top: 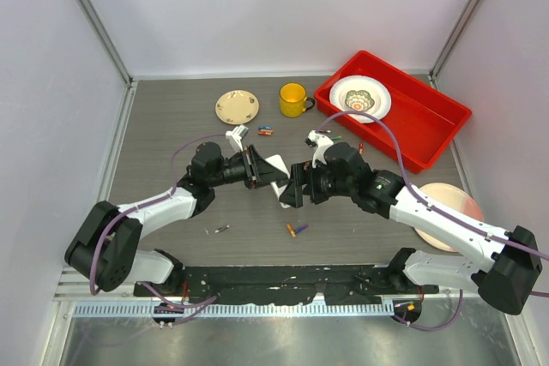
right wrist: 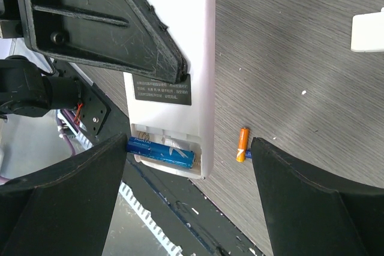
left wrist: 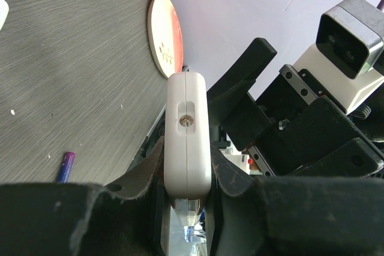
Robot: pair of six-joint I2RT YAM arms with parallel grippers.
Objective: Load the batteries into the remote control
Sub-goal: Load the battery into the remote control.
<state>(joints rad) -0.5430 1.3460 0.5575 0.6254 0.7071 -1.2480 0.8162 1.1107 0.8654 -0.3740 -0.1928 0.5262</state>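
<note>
Left tool (left wrist: 187, 175) is clenching the white remote control (top: 276, 166) at the top view's centre; right tool (right wrist: 189, 143) is hanging released around its open compartment (right wrist: 168, 142), where a blue battery (right wrist: 161, 150) is lying slightly askew, likely popping out if nudged.

White remote control (right wrist: 203, 58), blue battery (right wrist: 161, 151), orange battery (right wrist: 242, 144); yellow mug (top: 293, 99)

I log: left arm (top: 159, 205), right arm (top: 446, 222), white links, black joints, one purple cable (top: 383, 126) each; left pincer fingers (right wrist: 90, 16) black, triangular, scuffed, two screws; right wrist camera (left wrist: 351, 34) grey-white box.
</note>
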